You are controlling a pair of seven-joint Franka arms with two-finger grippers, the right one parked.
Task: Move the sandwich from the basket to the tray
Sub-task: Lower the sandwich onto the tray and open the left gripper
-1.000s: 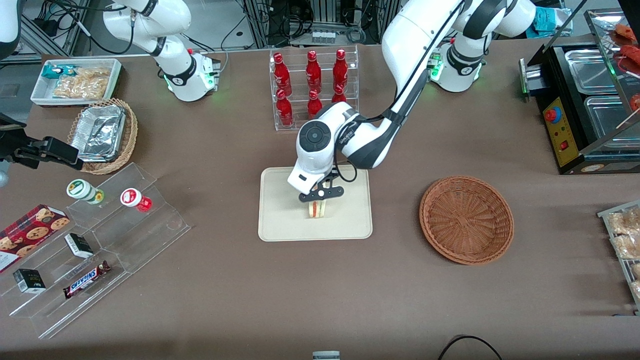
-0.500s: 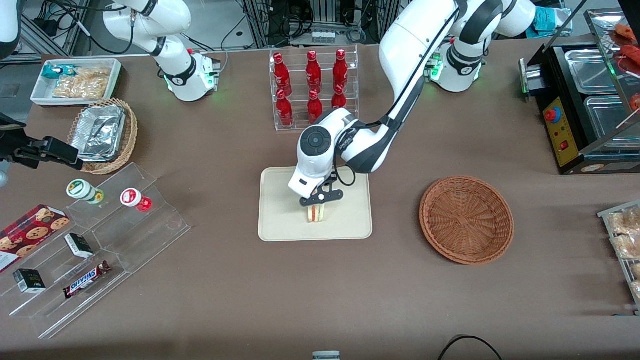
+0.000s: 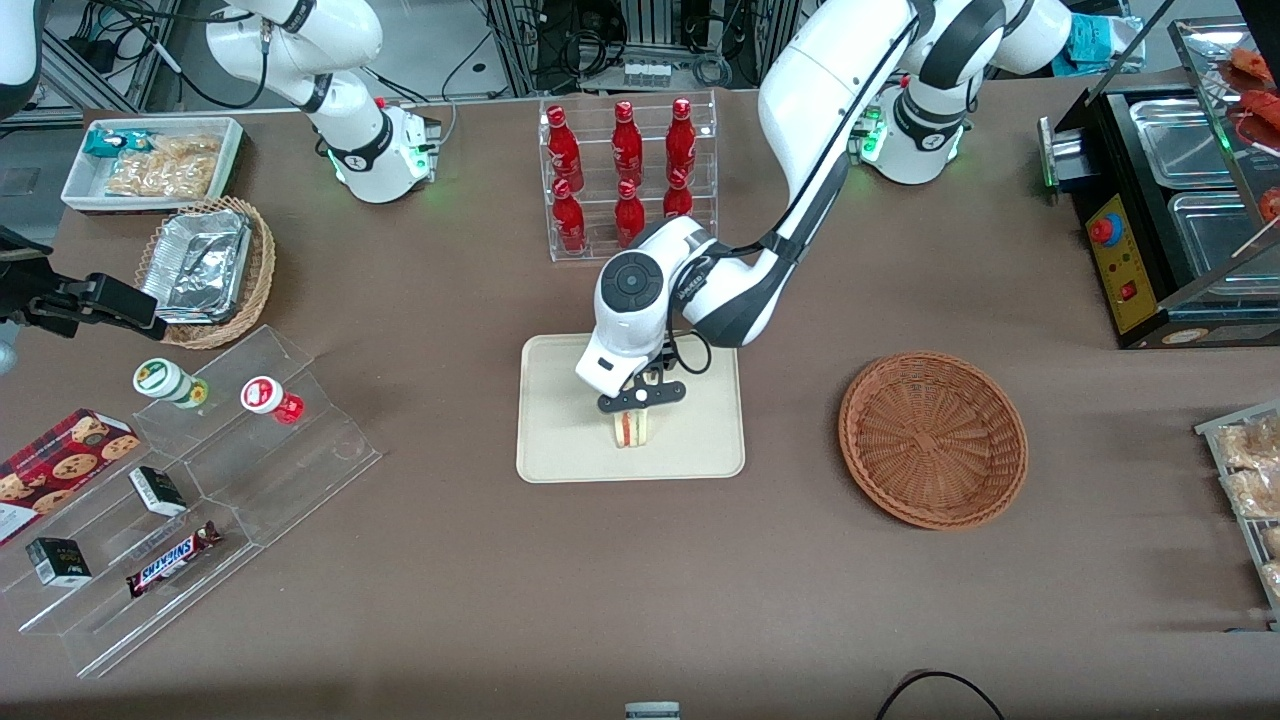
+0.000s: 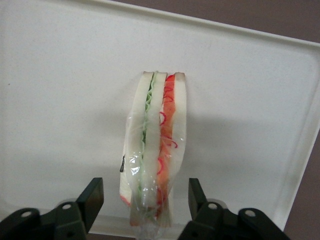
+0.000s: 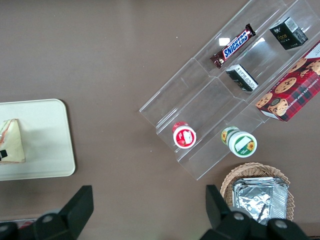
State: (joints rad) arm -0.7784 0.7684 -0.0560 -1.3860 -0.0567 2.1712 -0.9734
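Lowered slightly, the gripper [image 4: 145,200] hangs open astride the sandwich [image 4: 154,150] standing on the tray [image 4: 60,100].

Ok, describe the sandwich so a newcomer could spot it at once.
Find the cream tray mid-table, nearer the front camera than the rack of red bottles. The sandwich stands on it, under the open pincer. It is a clear-wrapped white wedge with red and green filling, the only food on the tray.

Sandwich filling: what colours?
Green and orange-red layers in the sandwich, clearest in left wrist view.
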